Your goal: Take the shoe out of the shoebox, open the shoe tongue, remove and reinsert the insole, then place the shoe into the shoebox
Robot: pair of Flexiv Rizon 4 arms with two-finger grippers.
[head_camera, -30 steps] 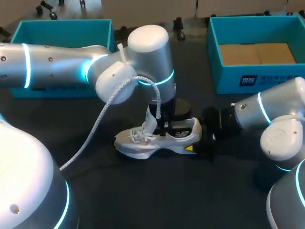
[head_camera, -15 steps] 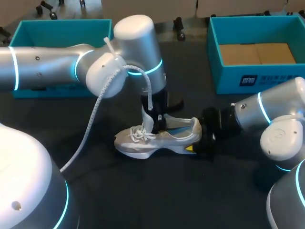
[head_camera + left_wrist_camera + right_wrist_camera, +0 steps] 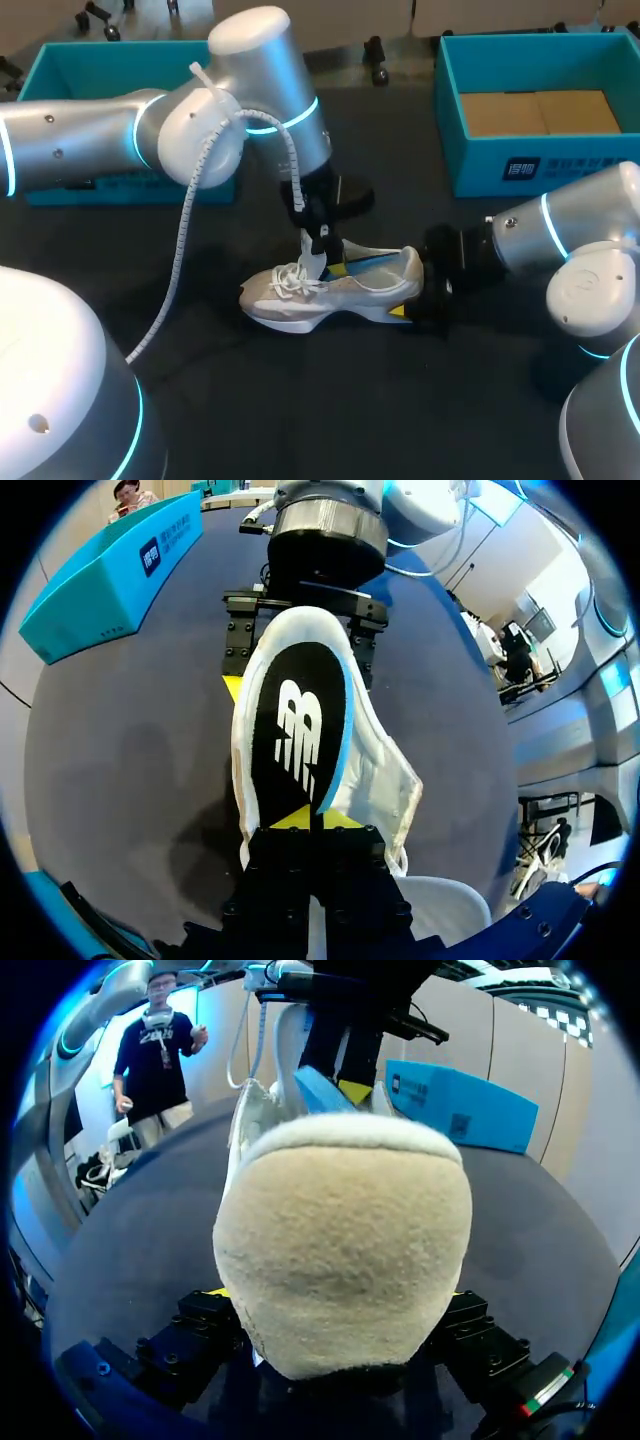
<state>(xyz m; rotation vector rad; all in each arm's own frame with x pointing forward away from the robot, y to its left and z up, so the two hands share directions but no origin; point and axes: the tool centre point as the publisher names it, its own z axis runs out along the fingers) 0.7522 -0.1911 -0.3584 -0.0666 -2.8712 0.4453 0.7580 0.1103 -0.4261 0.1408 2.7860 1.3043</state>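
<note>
A white shoe (image 3: 300, 295) stands upright on the dark table, toe to the left. My right gripper (image 3: 425, 290) clamps its heel; in the right wrist view the beige heel (image 3: 345, 1250) fills the space between the fingers (image 3: 455, 1300). My left gripper (image 3: 322, 245) hangs over the shoe's opening, shut on the middle of the insole (image 3: 365, 265). The left wrist view shows the insole (image 3: 300, 730), black with a blue edge, rising out of the shoe (image 3: 385, 785) into the left gripper (image 3: 312, 820). Its rear end still lies inside the heel.
A teal shoebox (image 3: 560, 165) with cardboard in its bottom stands at the back right. A second teal box (image 3: 130, 55) stands at the back left, behind my left arm. A white cable (image 3: 185, 235) hangs from that arm.
My left arm has risen and drawn back to the left, lifting the middle of the insole up. The right arm and the shoe have stayed put.
</note>
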